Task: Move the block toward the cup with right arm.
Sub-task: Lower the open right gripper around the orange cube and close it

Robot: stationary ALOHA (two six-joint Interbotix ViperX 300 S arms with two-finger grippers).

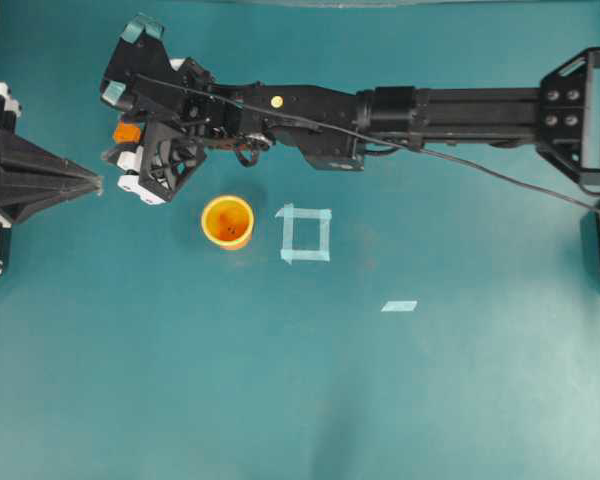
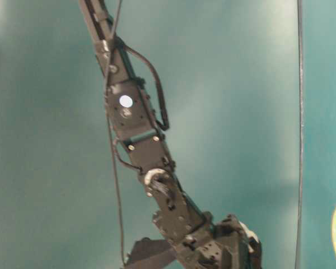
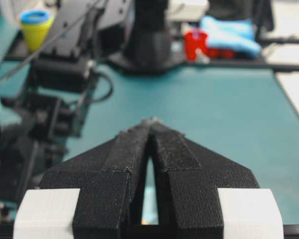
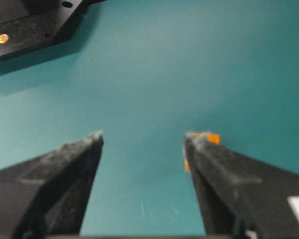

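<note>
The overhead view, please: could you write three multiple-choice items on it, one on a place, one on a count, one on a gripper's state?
1. Where does the orange block lie relative to the cup?
A. Inside the cup
B. Up and to the left of it, by the right gripper
C. Inside the tape square

2. How many separate pale tape markings are on the table?
A. Two
B. Four
C. None

3. How does the left gripper stand?
A. Shut, holding nothing
B. Shut on the cup
C. Wide open

Answers:
1 B: the block sits beside the gripper's fingers, apart from the cup.
2 A: the square and one small strip.
3 A: its fingertips meet at a point.
</note>
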